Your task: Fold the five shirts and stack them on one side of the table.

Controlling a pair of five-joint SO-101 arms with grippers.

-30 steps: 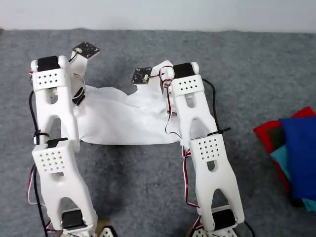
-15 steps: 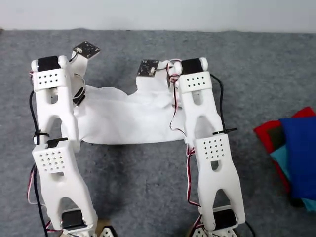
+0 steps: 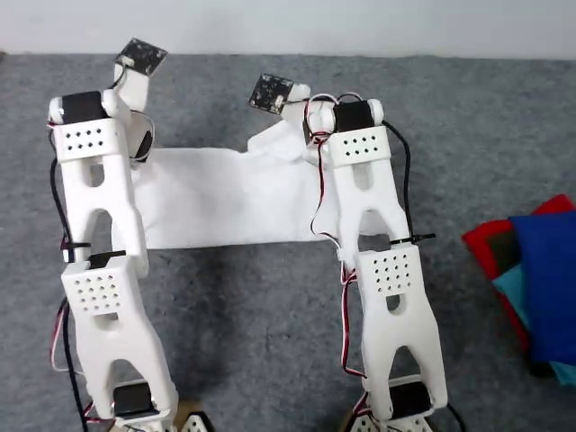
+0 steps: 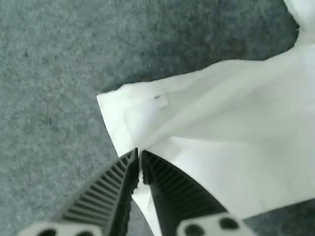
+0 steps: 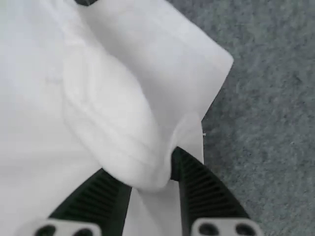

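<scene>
On grey carpet a white shirt lies in a flat band; left pincer and right pincer pinch it.

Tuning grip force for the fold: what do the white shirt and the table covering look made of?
The white shirt: thin matte knit, probably cotton jersey; it drapes, bunches in soft folds, shows stitched hems. The table covering: grey, mottled, fuzzy, likely low-pile carpet or felt; no sheen.
</scene>
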